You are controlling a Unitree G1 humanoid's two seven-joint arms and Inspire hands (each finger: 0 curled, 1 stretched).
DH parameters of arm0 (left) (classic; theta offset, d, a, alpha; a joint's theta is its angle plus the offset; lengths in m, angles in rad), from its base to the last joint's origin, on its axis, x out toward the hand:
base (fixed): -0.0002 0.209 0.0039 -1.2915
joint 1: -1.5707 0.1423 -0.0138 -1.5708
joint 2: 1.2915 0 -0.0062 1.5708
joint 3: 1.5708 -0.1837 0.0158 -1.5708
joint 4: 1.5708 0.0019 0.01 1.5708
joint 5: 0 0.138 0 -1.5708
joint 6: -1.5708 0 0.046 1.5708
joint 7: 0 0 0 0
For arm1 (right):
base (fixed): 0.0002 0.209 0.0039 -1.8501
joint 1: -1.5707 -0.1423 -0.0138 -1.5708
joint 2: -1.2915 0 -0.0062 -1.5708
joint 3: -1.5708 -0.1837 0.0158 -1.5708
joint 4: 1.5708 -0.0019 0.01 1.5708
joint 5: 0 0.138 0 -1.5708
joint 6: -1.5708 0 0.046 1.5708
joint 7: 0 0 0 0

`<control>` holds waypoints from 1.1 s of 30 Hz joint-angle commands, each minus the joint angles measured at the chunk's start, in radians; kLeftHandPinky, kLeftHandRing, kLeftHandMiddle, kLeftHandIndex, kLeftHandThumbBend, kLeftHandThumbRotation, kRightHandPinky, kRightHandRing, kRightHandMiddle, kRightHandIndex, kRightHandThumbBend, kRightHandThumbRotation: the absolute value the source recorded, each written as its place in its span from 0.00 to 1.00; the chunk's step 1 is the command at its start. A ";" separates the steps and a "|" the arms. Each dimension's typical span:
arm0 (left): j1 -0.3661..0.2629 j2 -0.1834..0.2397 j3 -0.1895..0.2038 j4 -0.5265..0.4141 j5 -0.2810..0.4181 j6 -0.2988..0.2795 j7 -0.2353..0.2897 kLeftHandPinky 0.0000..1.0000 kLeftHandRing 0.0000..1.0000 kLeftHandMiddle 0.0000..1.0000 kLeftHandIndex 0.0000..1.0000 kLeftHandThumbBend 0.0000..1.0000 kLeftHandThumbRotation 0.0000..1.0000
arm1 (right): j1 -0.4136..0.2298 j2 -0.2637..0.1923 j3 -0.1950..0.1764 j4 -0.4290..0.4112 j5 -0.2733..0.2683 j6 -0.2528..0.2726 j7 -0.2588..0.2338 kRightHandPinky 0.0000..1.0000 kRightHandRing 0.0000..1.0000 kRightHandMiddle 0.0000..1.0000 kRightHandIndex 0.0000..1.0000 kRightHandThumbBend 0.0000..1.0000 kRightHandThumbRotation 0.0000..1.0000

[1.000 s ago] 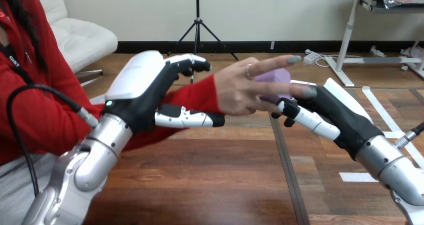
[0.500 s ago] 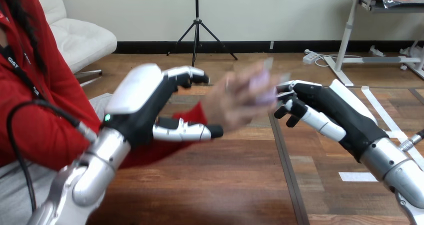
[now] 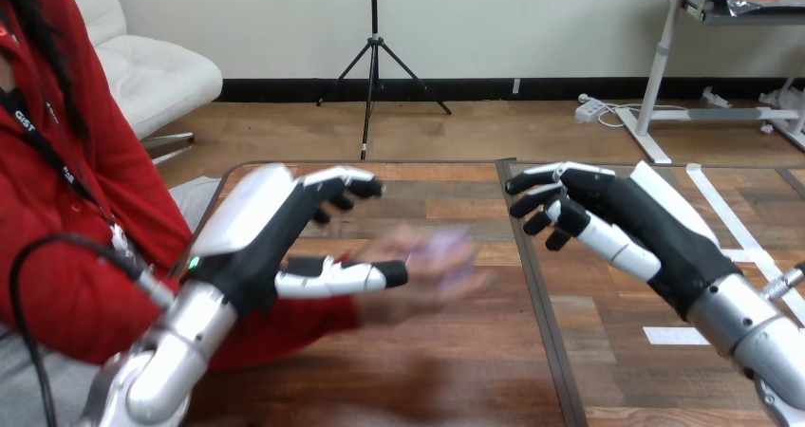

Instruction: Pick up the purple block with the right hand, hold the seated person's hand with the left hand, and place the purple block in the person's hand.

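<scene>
**Purple block in the person's hand, both robot hands loose**

The person's hand (image 3: pixel 408 273) is over the middle of the brown wooden worktop (image 3: pixel 437 194), reaching in from 9 o'clock on a red sleeve (image 3: pixel 285 324). A small pale purple block (image 3: pixel 442 248) sits on it, toward its 1 o'clock edge. The hand is blurred, so I cannot tell whether its fingers close round the block.

The robot's left hand (image 3: pixel 271 228) is at 9 o'clock of the person's hand, with its white back turned upward. Its fingers stretch toward 2 o'clock, bent only a little at the tips, and they stand above the sleeve. Its thumb points to 3 o'clock and crosses in front of the person's wrist. The hand is spread and clasps nothing.

The robot's right hand (image 3: pixel 608 220) is at 3 o'clock of the pale purple block, well apart from it and from the person's hand. Its fingers point toward 9 o'clock, relaxed and slightly bent, with nothing between them and the thumb.
</scene>
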 commanded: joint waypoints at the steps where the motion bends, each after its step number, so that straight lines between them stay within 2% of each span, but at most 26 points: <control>1: -0.002 0.002 0.038 0.038 -0.025 -0.053 0.042 0.64 0.75 0.78 0.75 0.89 0.73 | -0.010 -0.011 -0.033 -0.027 0.023 -0.026 -0.002 0.55 0.65 0.70 0.74 1.00 1.00; 7: 0.032 -0.014 0.041 0.072 -0.035 -0.088 0.073 0.69 0.77 0.80 0.76 0.94 0.79 | 0.015 -0.005 -0.040 -0.031 0.041 -0.021 0.000 0.56 0.67 0.72 0.75 1.00 1.00; 16: 0.072 -0.040 0.043 0.131 -0.059 -0.144 0.117 0.74 0.82 0.83 0.79 0.99 0.84 | 0.054 0.007 -0.048 -0.008 0.064 -0.053 -0.009 0.64 0.75 0.77 0.78 1.00 1.00; 25: 0.124 -0.082 0.060 0.151 -0.166 -0.180 0.090 0.77 0.87 0.87 0.84 1.00 0.83 | 0.122 0.054 -0.060 -0.009 0.107 -0.086 -0.023 0.73 0.82 0.83 0.83 1.00 1.00; 33: 0.157 -0.108 0.072 0.194 -0.236 -0.247 0.069 0.79 0.88 0.87 0.86 1.00 0.85 | 0.202 0.110 -0.061 0.013 0.145 -0.161 -0.038 0.74 0.84 0.86 0.88 1.00 1.00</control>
